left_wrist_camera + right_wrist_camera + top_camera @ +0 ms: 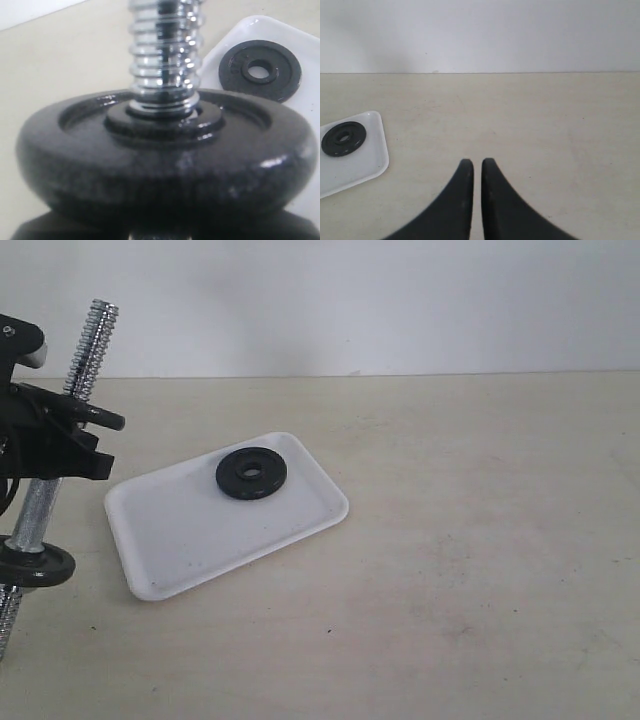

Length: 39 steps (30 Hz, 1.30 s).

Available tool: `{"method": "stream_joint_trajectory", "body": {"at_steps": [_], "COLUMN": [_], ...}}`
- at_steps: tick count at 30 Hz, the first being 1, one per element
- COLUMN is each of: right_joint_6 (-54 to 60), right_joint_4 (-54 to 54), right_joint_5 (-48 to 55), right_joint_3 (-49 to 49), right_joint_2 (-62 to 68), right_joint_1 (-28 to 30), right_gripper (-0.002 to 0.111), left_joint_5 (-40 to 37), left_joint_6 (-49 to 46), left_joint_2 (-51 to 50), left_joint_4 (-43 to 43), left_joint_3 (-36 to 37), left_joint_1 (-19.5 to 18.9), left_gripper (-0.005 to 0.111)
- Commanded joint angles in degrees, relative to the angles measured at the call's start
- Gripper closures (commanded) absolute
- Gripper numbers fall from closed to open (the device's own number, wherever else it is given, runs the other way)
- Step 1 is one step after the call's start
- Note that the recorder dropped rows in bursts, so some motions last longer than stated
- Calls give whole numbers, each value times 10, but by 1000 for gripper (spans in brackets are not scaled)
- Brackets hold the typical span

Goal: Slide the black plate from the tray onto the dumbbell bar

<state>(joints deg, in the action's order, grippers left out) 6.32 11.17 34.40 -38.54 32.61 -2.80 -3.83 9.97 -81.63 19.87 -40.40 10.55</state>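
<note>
The black plate (251, 473) is parked flat on the tray (170, 550), 1 o'clock of its middle. The dumbbell bar (38, 508) is clamped by the left gripper (70, 440); the right gripper (476, 167) is pinched closed, empty.

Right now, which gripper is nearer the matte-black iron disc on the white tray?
Left, probably. The left gripper, gripping the chrome dumbbell bar, is beside the tray; the right gripper sits farther from the disc.

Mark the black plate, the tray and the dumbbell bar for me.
black plate (228, 478), exterior view, flat face beside its hole.
tray (190, 530), exterior view, bare floor.
dumbbell bar (88, 340), exterior view, threaded upper end.
</note>
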Motion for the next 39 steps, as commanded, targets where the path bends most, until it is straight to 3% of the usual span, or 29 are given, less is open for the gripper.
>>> {"method": "stream_joint_trajectory", "body": {"at_steps": [1, 10, 22, 39], "right_joint_6": [55, 104, 105, 108], "right_joint_4": [39, 81, 81, 82], "right_joint_5": [-16, -19, -19, -19], "right_joint_3": [3, 3, 3, 3], "right_joint_2": [1, 1, 1, 1], "right_joint_1": [0, 0, 0, 0], "right_gripper": [104, 104, 104, 104], "left_joint_5": [22, 22, 33, 27], "left_joint_6": [19, 13, -75, -211], "left_joint_2": [23, 23, 23, 23], "left_joint_4": [4, 6, 7, 7], "left_joint_3": [-21, -20, -20, -20], "left_joint_1": [-3, 0, 35, 35], "left_gripper": [102, 102, 102, 102]}}
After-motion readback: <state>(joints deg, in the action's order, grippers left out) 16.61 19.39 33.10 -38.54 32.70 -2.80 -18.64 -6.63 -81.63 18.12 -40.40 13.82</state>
